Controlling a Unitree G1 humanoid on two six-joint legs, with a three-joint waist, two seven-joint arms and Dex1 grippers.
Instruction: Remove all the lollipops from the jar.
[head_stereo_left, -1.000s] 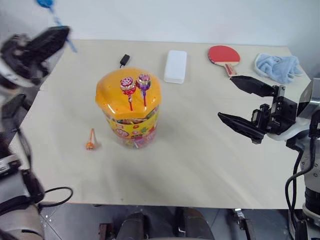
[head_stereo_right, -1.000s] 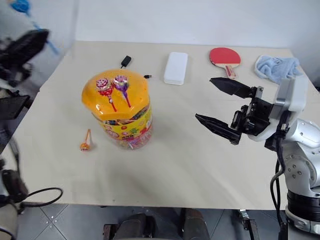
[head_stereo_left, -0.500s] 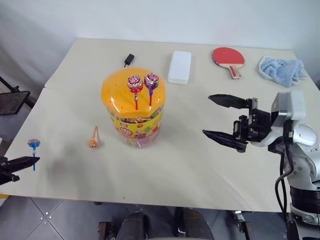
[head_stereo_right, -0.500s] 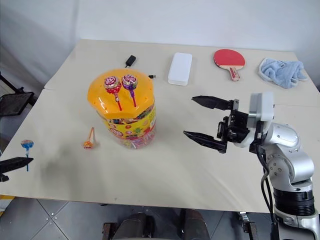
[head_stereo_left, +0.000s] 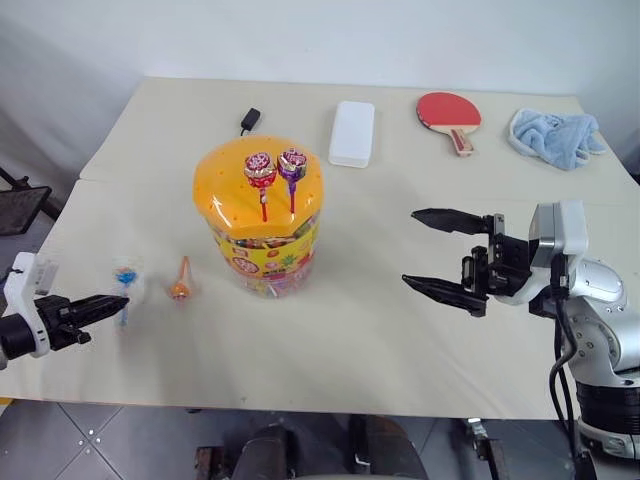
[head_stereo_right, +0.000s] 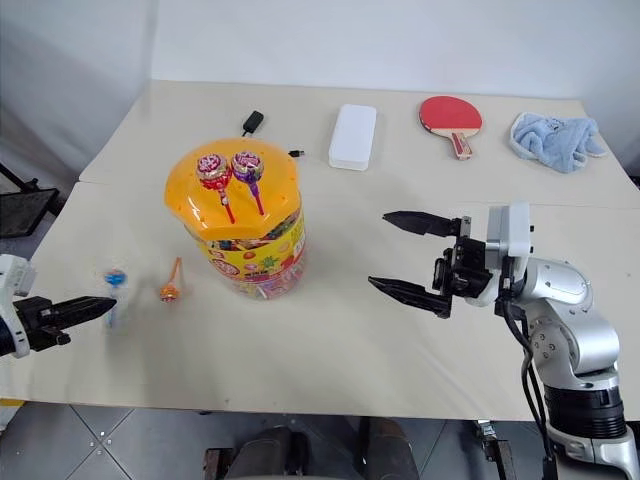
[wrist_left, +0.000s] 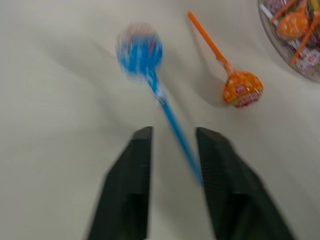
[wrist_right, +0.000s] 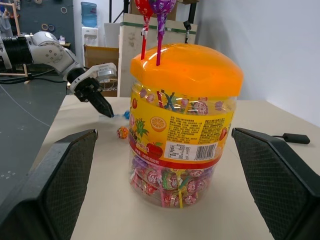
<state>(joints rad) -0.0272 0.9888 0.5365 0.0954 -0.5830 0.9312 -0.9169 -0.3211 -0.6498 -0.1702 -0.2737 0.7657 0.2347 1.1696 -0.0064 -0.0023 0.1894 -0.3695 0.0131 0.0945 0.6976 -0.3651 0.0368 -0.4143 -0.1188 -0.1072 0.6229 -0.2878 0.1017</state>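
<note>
The jar (head_stereo_left: 258, 225), a clear tub with an orange lid, stands mid-table. Two lollipops stick up from its lid, a red-pink one (head_stereo_left: 259, 170) and a purple one (head_stereo_left: 292, 165). An orange lollipop (head_stereo_left: 181, 288) lies on the table to the jar's left. Further left is a blurred blue lollipop (wrist_left: 140, 50), its stick running loosely back between the parted fingers of my open left gripper (wrist_left: 175, 132), low by the table's near left edge. My right gripper (head_stereo_left: 410, 248) hovers wide open to the right of the jar, pointing at it, with nothing between its fingers.
At the back of the table lie a small black adapter (head_stereo_left: 249, 120), a white rectangular box (head_stereo_left: 351, 132), a red table-tennis paddle (head_stereo_left: 448, 110) and a crumpled blue cloth (head_stereo_left: 553, 135). The table (head_stereo_left: 330, 340) lies below both grippers.
My left arm came down from high on the left to the table with the blue lollipop. Its fingers have parted and the lollipop is dropping free. The right gripper sank slightly, still open.
</note>
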